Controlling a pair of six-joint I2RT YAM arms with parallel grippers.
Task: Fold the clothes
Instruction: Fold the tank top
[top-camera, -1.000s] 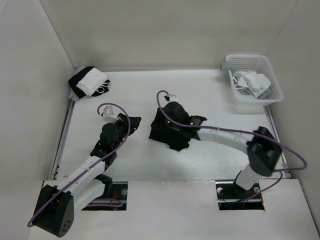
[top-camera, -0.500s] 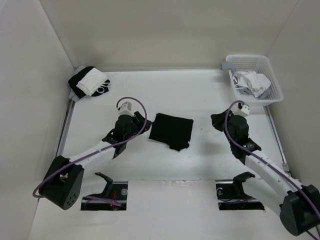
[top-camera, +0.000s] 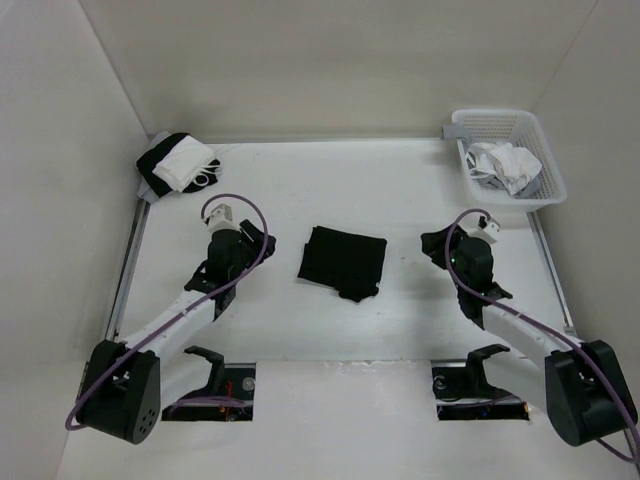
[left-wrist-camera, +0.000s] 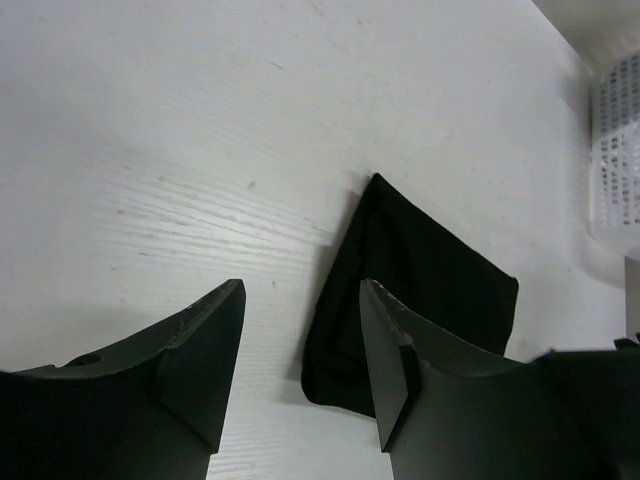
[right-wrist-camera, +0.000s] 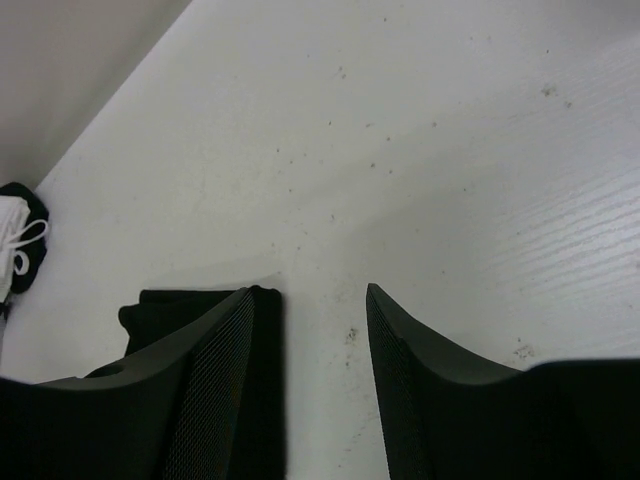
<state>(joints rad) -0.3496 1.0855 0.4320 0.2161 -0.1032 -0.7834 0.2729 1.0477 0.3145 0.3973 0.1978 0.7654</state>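
I'm looking down on a white table (top-camera: 400, 190) walled in by pale panels. In the overhead view the black sleeveless top (top-camera: 343, 262) lies folded into a compact rectangle at the centre, flat on the table. My left gripper (top-camera: 262, 244) sits at its 9 o'clock and my right gripper (top-camera: 433, 245) at its 3 o'clock, both apart from the fabric. A black-and-white cloth bundle (top-camera: 178, 165) rests at 10 o'clock. A white plastic basket (top-camera: 500, 114) holding a white garment (top-camera: 505, 165) stands at 2 o'clock.

On the left wrist camera the fingers stand spread with table and the top's edge between them and nothing held. The top lies behind the right finger, toward 4 o'clock.

On the right wrist camera the fingers are likewise parted and empty. The top's edge shows at 9 o'clock behind the left finger.
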